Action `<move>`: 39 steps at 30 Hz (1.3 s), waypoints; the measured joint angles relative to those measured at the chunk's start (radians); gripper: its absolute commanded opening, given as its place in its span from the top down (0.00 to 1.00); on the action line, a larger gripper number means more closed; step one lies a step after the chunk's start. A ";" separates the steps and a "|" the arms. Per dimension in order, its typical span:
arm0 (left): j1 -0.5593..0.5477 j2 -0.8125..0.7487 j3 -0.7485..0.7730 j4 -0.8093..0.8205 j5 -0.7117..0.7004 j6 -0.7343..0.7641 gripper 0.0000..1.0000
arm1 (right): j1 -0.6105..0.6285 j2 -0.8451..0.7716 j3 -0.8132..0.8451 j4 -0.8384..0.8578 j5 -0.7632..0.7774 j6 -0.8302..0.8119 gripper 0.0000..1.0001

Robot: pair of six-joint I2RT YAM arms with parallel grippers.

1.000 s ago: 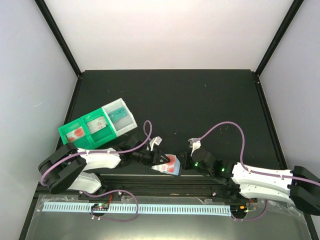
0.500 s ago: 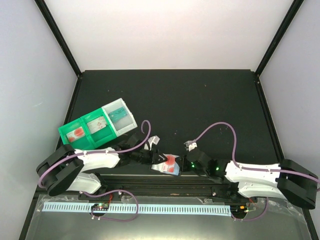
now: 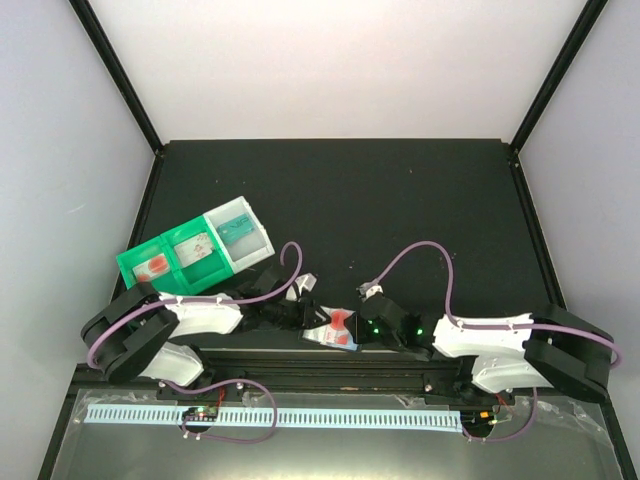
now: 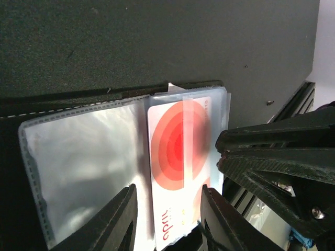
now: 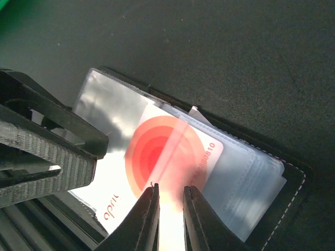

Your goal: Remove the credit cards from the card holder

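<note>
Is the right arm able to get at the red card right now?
Likely yes: the right gripper hangs right over the red card, which pokes out of the card holder, nothing between them.

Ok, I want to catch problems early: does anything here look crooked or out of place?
Only the red-circle card: it sits crooked, partly out of the open card holder's clear sleeve. The right gripper seems pinched on it, so this looks like mid-extraction rather than a fault.
</note>
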 measured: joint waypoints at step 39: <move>0.002 0.105 -0.029 0.161 0.080 -0.061 0.98 | 0.000 0.093 0.037 0.001 -0.014 -0.011 0.85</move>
